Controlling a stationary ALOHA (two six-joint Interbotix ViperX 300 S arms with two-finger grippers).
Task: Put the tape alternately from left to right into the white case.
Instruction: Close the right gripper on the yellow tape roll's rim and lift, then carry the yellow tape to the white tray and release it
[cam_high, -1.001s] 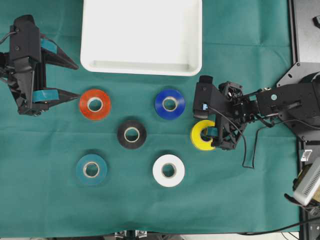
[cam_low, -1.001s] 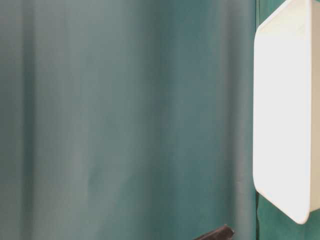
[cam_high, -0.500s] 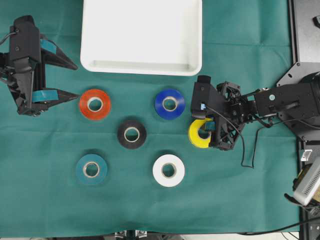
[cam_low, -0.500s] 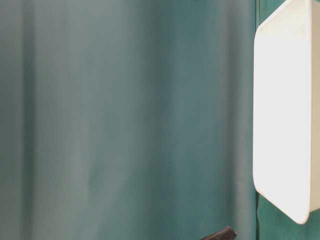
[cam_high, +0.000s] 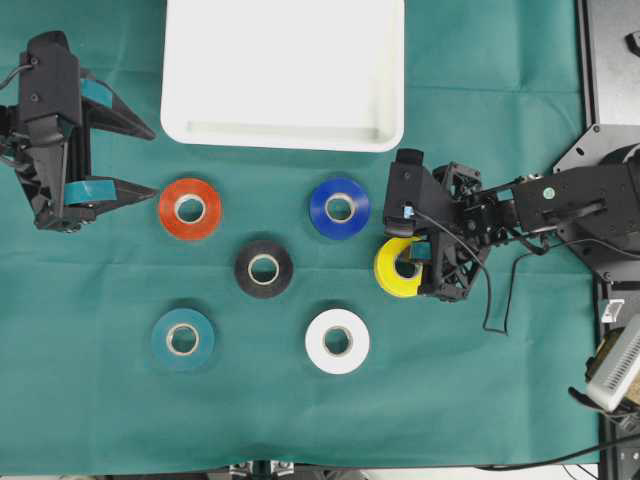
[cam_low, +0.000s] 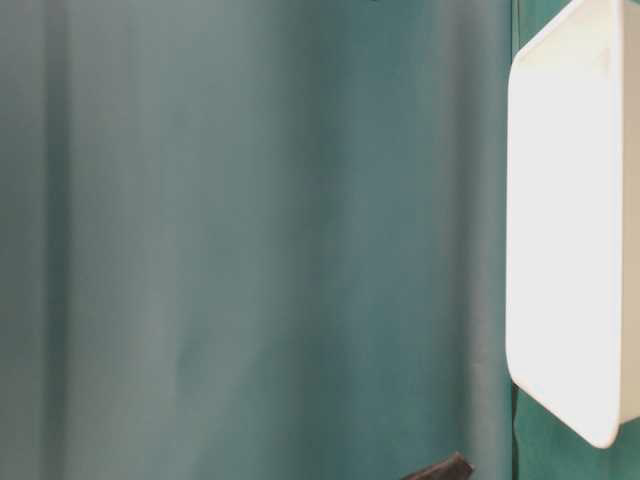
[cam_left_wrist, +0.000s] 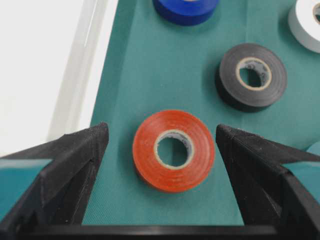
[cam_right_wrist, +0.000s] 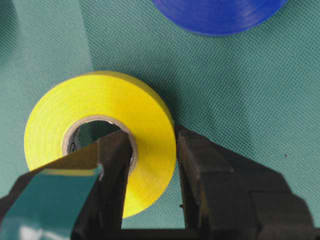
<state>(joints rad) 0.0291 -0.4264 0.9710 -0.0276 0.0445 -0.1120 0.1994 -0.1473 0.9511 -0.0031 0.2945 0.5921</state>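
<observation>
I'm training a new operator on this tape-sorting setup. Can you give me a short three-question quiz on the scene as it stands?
1. True or false: the white case already holds a roll of tape.
2. Which roll is the right gripper shut on? A) blue roll B) yellow roll C) white roll
3. Fill in: the open left gripper sits beside the ___ roll, which lies flat on the cloth.

Key
1. False: the case holds no roll.
2. B: one of the fingers is inside the core of the yellow roll, the other outside its wall.
3. Red: the red roll shows between the spread fingers in the left wrist view.
</observation>
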